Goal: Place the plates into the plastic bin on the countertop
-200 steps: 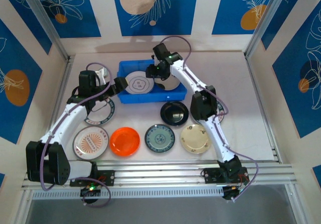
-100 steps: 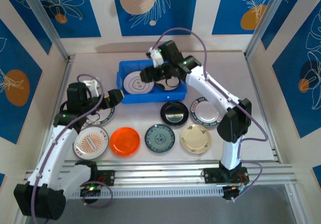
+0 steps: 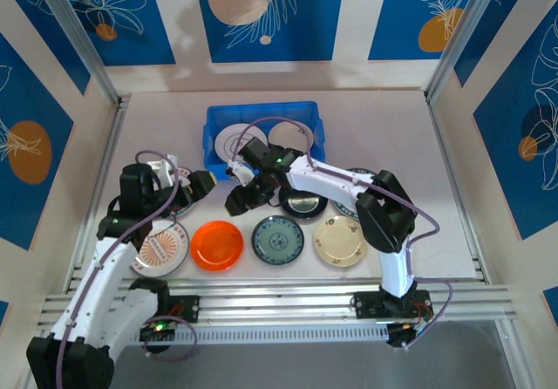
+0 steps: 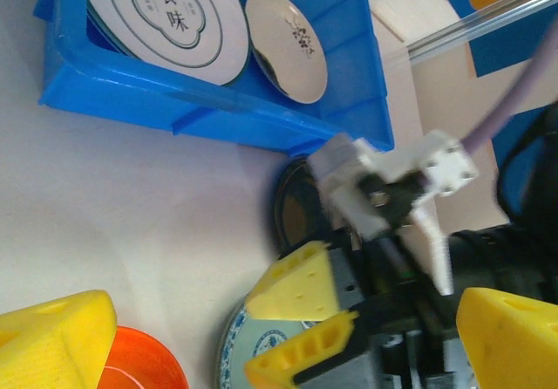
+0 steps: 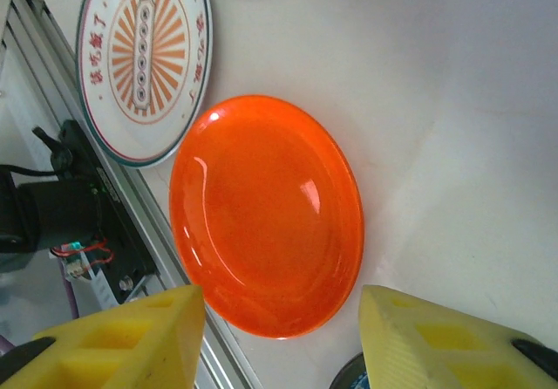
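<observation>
The right pincer is hovering over the orange plate, jaws apart and gripping nothing. The plate is lying on the off-white surface. The left pincer is hanging wide apart and empty near the front left corner of the blue bin. A white patterned plate and a smaller pale plate are resting inside the bin. The teal plate, cream plate, black plate and orange-design plate are sitting on the surface in front of it.
</observation>
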### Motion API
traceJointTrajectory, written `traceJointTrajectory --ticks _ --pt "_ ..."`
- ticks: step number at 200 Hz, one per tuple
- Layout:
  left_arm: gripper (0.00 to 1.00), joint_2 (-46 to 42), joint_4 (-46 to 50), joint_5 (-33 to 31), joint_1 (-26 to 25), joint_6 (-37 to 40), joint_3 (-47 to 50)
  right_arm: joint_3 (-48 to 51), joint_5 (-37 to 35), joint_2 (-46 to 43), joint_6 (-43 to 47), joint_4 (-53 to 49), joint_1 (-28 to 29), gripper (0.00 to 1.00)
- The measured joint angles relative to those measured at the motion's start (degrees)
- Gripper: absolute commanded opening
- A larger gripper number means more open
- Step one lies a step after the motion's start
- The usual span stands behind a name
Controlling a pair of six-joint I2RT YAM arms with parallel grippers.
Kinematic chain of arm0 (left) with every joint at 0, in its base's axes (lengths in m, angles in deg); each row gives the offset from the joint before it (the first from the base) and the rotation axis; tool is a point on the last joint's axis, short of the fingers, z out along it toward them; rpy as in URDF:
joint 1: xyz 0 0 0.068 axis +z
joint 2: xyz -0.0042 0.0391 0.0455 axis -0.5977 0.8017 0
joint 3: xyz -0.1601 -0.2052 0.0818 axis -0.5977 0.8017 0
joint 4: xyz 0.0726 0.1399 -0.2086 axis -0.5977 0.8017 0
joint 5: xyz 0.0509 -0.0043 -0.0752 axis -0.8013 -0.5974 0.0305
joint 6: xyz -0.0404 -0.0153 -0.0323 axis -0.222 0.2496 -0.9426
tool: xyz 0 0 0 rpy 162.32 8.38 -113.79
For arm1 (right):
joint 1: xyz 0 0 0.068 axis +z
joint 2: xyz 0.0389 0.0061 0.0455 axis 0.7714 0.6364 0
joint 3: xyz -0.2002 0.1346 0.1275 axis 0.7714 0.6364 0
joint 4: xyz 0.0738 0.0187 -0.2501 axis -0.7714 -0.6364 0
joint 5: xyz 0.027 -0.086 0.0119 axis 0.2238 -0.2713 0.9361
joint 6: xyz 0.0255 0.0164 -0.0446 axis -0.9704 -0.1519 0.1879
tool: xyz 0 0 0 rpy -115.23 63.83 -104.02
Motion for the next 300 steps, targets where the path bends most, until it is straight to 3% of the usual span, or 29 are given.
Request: traceJointTrajectory --ticks 51,115,137,300 --pt "1.00 -0.87 -0.87 0.33 0.00 -1.03 1.90 -3.56 0.59 5.35 0.44 -3.08 0.35 0.57" --pt "1.00 -0.85 -1.31 0.35 0.00 -1.01 3.10 -9.09 0.85 10.80 1.97 -8.79 0.50 0.50" --pt "1.00 -0.85 -1.49 0.35 0.00 -1.01 3.56 -10.58 1.16 12.57 2.32 -9.92 0.50 0.43" --pt "1.00 0.28 -2.84 0.35 0.00 -0.98 4.85 -19.26 2.56 22.16 3.67 -18.88 2.21 0.37"
